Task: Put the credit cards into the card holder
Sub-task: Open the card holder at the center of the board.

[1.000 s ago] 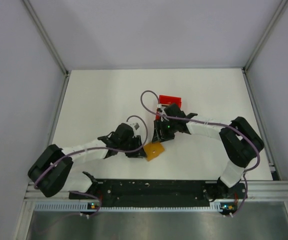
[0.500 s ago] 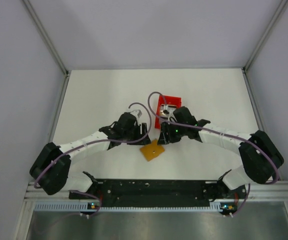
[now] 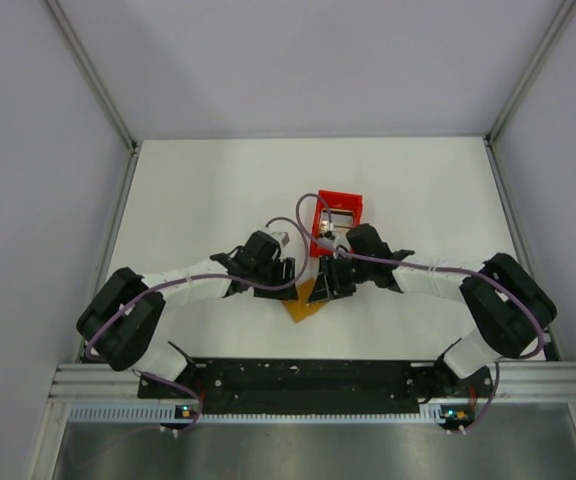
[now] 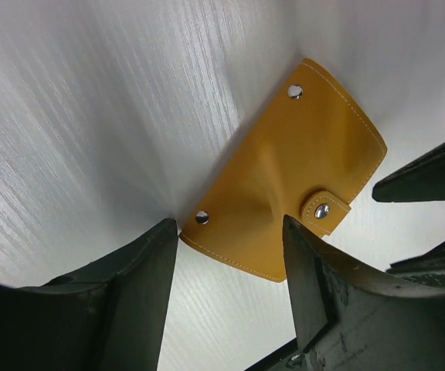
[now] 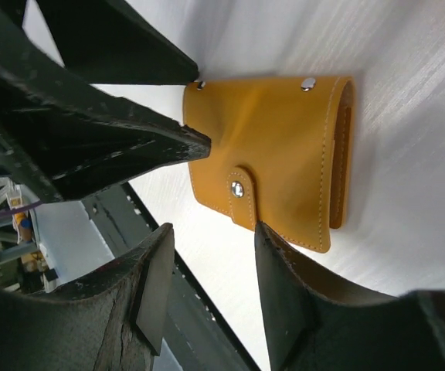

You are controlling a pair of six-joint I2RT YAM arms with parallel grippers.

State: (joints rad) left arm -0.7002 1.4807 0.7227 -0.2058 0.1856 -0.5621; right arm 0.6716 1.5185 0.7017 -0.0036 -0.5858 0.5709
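Observation:
The orange-brown card holder (image 3: 303,303) lies flat on the white table, its snap tab fastened. Both grippers hover right over it. In the left wrist view the holder (image 4: 284,170) sits mostly beyond my left gripper (image 4: 230,224), which is open with the holder's near edge between its fingertips (image 4: 137,294). In the right wrist view the holder (image 5: 273,154) lies just past my open right gripper (image 5: 213,228), one finger (image 5: 284,270) near the tab. From above, the left gripper (image 3: 280,276) and right gripper (image 3: 326,284) nearly meet. Something pale, perhaps the credit cards (image 3: 338,220), lies in the red tray.
The red raised-rim tray (image 3: 338,199) stands just behind the right gripper, with cables looping over it. The black rail with the arm bases (image 3: 308,375) runs along the near edge. Metal frame posts stand at the table's back corners.
Both grippers have closed in from either side until they crowd over the card holder. The holder itself has barely shifted.

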